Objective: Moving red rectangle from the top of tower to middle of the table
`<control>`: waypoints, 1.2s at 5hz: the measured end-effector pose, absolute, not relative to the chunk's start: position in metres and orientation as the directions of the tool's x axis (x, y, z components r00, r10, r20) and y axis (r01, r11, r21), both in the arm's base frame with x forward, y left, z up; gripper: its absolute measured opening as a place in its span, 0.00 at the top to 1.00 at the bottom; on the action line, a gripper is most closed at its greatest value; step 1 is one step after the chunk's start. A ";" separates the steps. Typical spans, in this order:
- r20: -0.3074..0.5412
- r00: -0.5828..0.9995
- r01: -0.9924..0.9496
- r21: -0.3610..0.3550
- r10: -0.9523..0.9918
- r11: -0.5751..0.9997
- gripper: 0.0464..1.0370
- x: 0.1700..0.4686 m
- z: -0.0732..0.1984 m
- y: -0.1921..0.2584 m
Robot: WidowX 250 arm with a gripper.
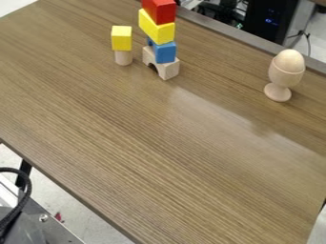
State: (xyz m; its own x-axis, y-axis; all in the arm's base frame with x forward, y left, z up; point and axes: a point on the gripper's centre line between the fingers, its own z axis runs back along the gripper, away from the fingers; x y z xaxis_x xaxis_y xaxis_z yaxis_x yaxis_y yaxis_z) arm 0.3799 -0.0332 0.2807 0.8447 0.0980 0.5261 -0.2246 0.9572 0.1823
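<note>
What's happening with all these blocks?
Nothing can be seen touching them right now. The red block sits up high on a yellow block, above a blue block and a plain wooden arch. It's meant to go to the middle of the table, but it isn't there yet. A wooden egg stands in its cup off to the side.

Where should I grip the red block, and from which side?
I'd come down from above and pinch the red block across its flat upright sides, staying above the yellow block beneath. It appears level atop the tower, so those opposite sides should suit a straight pinch.
</note>
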 end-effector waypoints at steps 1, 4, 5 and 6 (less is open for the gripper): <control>0.494 0.864 -0.217 0.197 0.094 0.956 0.04 0.383 0.267 -0.034; 0.433 0.840 -0.399 0.085 0.327 0.913 0.04 0.383 0.233 0.030; 0.410 0.805 -0.484 0.035 0.429 0.874 0.04 0.381 0.225 0.055; 0.394 0.781 -0.531 0.012 0.484 0.847 0.04 0.378 0.221 0.072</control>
